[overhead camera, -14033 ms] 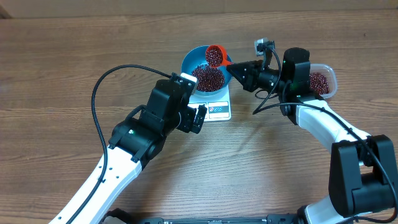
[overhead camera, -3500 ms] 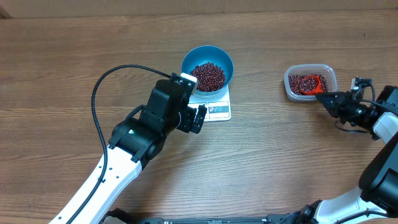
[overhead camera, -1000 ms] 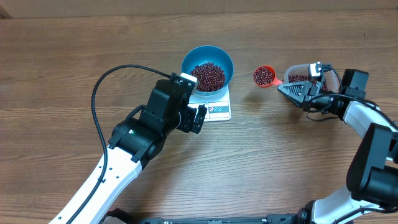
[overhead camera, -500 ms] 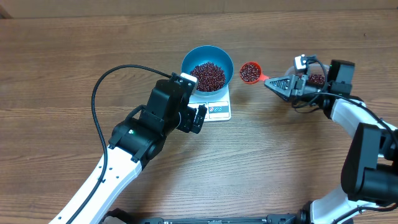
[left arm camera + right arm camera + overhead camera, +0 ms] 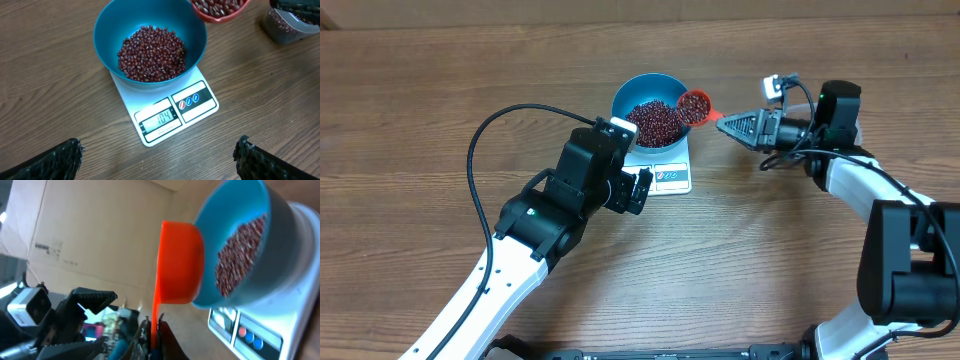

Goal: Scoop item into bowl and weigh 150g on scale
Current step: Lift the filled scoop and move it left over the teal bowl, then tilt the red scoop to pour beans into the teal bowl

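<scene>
Judging from their look, the beans [image 5: 656,122] are taken for small, hard, loose grains: light singly, quick to roll and scatter, not to be pinched. They are best carried in the red scoop [image 5: 694,105], a stiff, light plastic piece gripped at the end of its handle and kept level until tipped. Most are heaped in the blue bowl [image 5: 623,100], which is set on the white scale [image 5: 672,180] at upper centre of the overhead frame. A further load is seen in the scoop cup, held over the bowl's right rim, and more lie in the clear tub [image 5: 287,27], upper right of the left wrist view. The display [image 5: 159,119] is read as 104, so more is judged needed. The right gripper [image 5: 725,124] is clamped tight on the scoop handle, its arm stretched leftward from the right edge, wrist roughly level. The left gripper [image 5: 638,190] is held empty with jaws wide apart, just below the scale, its arm reaching up from lower left.
</scene>
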{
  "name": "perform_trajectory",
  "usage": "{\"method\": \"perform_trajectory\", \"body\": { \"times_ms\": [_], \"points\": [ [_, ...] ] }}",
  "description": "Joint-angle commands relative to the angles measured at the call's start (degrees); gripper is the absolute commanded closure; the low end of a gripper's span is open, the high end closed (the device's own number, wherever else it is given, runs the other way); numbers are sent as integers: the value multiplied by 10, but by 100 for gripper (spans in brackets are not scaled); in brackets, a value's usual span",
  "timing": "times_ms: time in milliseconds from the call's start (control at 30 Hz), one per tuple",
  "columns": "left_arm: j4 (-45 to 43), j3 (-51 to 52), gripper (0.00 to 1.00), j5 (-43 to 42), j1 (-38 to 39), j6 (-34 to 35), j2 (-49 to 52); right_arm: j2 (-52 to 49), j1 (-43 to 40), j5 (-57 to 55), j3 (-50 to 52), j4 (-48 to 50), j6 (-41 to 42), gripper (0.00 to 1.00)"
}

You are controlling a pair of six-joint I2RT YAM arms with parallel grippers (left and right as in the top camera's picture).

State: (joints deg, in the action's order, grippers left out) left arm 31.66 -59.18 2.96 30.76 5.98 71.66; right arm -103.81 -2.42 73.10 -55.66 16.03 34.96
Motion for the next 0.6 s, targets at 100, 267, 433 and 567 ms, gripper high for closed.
{"method": "perform_trajectory", "body": {
  "times_ms": [100, 267, 433, 567],
  "points": [
    [-2, 1, 0, -7, 0, -7, 2, -7, 29, -93, 1, 32, 9, 96],
    [-2, 1, 0, -7, 0, -7, 2, -7, 44, -163, 1, 33, -33, 96],
    [-2, 1, 0, -7, 0, -7, 2, -7, 57, -172, 1, 32, -128, 96],
    [-2, 1, 0, -7, 0, -7, 2, -7, 67, -172, 1, 32, -189, 96]
  ]
}}
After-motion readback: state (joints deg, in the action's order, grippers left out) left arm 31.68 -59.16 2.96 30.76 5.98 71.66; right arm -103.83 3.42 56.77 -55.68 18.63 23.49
